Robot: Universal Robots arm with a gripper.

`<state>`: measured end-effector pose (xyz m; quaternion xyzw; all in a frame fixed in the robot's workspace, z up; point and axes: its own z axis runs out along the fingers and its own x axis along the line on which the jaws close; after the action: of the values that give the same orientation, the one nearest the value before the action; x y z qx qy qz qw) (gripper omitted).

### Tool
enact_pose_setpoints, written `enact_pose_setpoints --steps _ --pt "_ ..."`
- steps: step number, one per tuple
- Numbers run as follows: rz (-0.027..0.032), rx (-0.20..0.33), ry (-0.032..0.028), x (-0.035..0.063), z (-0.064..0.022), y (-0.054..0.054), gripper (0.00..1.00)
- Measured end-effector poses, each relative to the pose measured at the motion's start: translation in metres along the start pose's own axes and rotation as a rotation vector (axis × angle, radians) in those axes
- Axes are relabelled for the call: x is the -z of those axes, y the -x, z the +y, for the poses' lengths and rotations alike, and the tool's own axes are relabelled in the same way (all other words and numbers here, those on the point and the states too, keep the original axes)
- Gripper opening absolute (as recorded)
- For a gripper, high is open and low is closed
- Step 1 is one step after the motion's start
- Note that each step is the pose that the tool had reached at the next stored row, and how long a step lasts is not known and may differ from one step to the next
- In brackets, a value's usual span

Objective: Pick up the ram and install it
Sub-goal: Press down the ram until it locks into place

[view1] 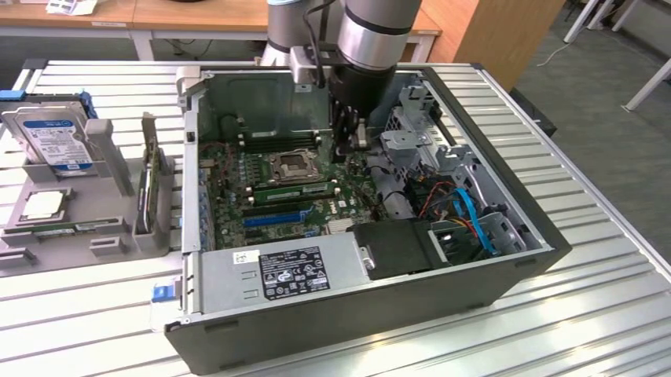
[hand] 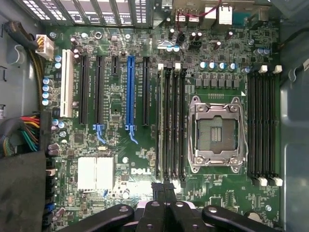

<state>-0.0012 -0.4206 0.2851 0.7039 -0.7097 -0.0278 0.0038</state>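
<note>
A long thin green ram stick sits edge-up in a memory slot of the motherboard, just beside the CPU socket. My gripper hangs inside the open computer case, above the end of that slot bank and the socket. In the wrist view its dark fingers are pressed together, the gripper being shut with nothing visible between them. The black memory slots and the empty CPU socket lie straight below. I cannot tell whether the fingertips touch the stick.
A grey parts holder stands at the exterior view's left, carrying a hard drive, an upright green card and a thin green strip. The power supply, drive cage and blue cables crowd the case.
</note>
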Motion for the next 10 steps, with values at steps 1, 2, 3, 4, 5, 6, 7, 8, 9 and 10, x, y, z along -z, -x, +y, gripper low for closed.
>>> enact_pose_setpoints --steps 1,2,3,4,5,6,7,8,9,10 --pt "0.0000 0.000 0.0000 -0.0009 0.0000 0.0000 0.10" --pt "0.0000 0.000 0.0000 -0.0018 -0.0001 -0.0001 0.10" --pt "-0.0001 0.000 0.0000 -0.0028 -0.0001 -0.0001 0.10" --pt "-0.0001 0.000 0.0000 -0.0037 -0.0002 -0.0001 0.10" --pt "0.0000 0.000 0.0000 -0.0045 -0.0002 -0.0002 0.10" --pt "0.0000 0.000 0.0000 -0.0054 -0.0003 -0.0002 0.10" --pt "0.0000 0.000 0.0000 -0.0062 -0.0003 -0.0002 0.10" --pt "0.0000 0.000 0.0000 -0.0070 -0.0003 -0.0002 0.10" --pt "0.0001 0.000 0.0000 -0.0077 -0.0004 -0.0003 0.10" --pt "0.0000 0.000 0.0000 -0.0086 -0.0004 -0.0003 0.10"
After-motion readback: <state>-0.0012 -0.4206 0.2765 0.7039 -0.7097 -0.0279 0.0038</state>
